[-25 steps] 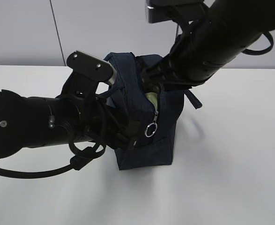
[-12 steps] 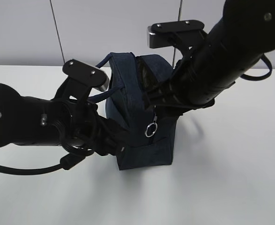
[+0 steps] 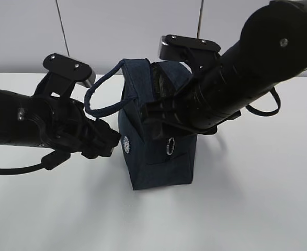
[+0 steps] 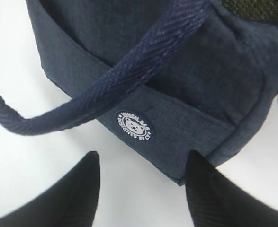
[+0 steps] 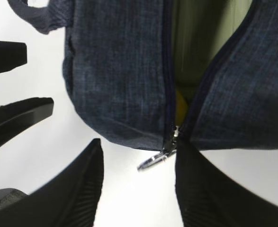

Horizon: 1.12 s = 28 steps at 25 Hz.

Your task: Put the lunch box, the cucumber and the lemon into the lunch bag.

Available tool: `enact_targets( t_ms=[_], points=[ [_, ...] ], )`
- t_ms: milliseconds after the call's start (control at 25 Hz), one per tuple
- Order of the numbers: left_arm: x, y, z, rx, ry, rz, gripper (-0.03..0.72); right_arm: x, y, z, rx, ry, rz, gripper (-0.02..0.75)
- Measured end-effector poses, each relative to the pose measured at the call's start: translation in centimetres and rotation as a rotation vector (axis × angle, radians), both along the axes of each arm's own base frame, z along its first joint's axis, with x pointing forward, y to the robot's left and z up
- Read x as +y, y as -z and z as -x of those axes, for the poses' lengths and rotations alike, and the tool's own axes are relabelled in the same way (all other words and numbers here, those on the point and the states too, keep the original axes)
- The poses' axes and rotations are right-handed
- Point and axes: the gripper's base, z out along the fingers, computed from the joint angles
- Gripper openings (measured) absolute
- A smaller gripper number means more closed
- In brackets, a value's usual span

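The navy lunch bag [image 3: 158, 162] stands upright on the white table, its top zipper partly open. Through the gap I see the sage-green lid of the lunch box [image 5: 200, 38] and a bit of the yellow lemon [image 5: 180, 99]. The cucumber is hidden. My right gripper [image 5: 139, 144] is open just off the bag's end, and the metal ring pull [image 5: 153, 161] hangs free between its fingers. My left gripper [image 4: 143, 158] is open beside the bag's lower corner near the white logo [image 4: 135, 126], holding nothing.
One loop handle [image 3: 103, 91] arches out to the left over the left arm; in the left wrist view it [image 4: 105, 90] crosses in front of the bag. The left gripper's fingers [image 5: 15, 113] show at the left of the right wrist view. A grey panel wall stands behind the table.
The left arm has drawn back to the left, away from the bag, and the logo now shows. The right gripper has opened and sunk lower along the bag's zipper end.
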Motion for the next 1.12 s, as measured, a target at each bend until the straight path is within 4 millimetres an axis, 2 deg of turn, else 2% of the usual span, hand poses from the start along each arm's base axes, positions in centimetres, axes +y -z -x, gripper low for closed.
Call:
enact_targets(
  t_ms=[320, 760, 1120],
  points=[
    [0.0, -0.1, 0.1, -0.002, 0.009, -0.007, 0.397, 0.3, 1.1, -0.3, 0.031, 0.01, 0.0, 0.371],
    [0.0, -0.1, 0.1, -0.002, 0.009, -0.007, 0.389, 0.0, 1.2, -0.5, 0.022, 0.022, 0.04, 0.37],
    [0.0, -0.1, 0.1, -0.002, 0.009, -0.007, 0.383, -0.3, 1.6, -0.2, 0.043, 0.024, 0.074, 0.32]
  ],
)
